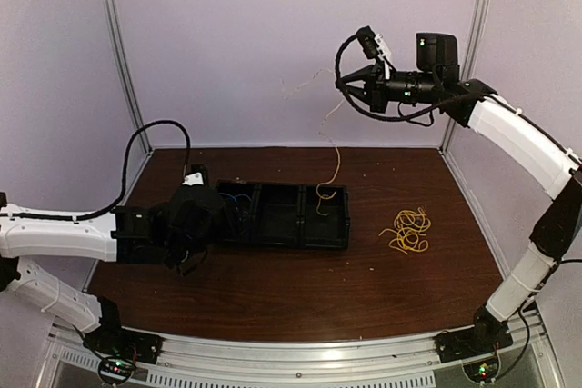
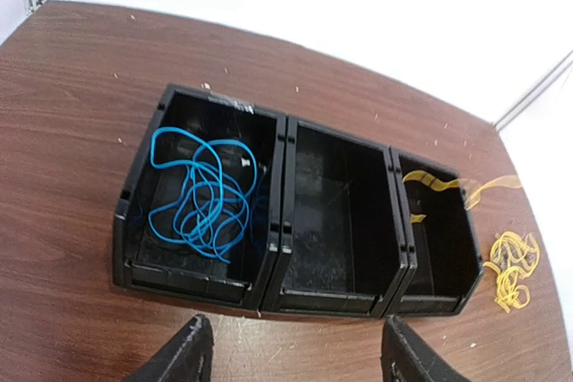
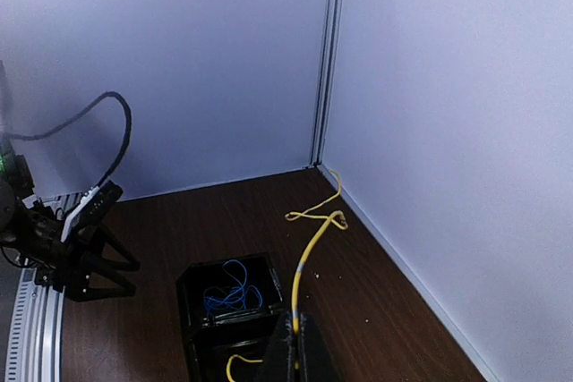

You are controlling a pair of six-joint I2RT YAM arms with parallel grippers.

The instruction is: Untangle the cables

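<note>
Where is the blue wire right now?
In the left wrist view, the blue wire is curled up inside the leftmost bin of the black row of three, on the table's left side, just in front of the open left gripper.

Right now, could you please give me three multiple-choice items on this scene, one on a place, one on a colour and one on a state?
1. Where does the blue cable lie?
A) in the left bin
B) in the middle bin
C) in the right bin

2. What colour is the loose cable bundle on the table?
A) grey
B) yellow
C) blue

3. How do the fingers of the left gripper stand?
A) shut on the blue cable
B) shut on nothing
C) open, holding nothing

Answers:
1 A, since the blue coil sits inside the left bin.
2 B, since the bundle to the right of the bins is yellow.
3 C, since the left wrist view shows both fingers wide apart with nothing between them.
</note>
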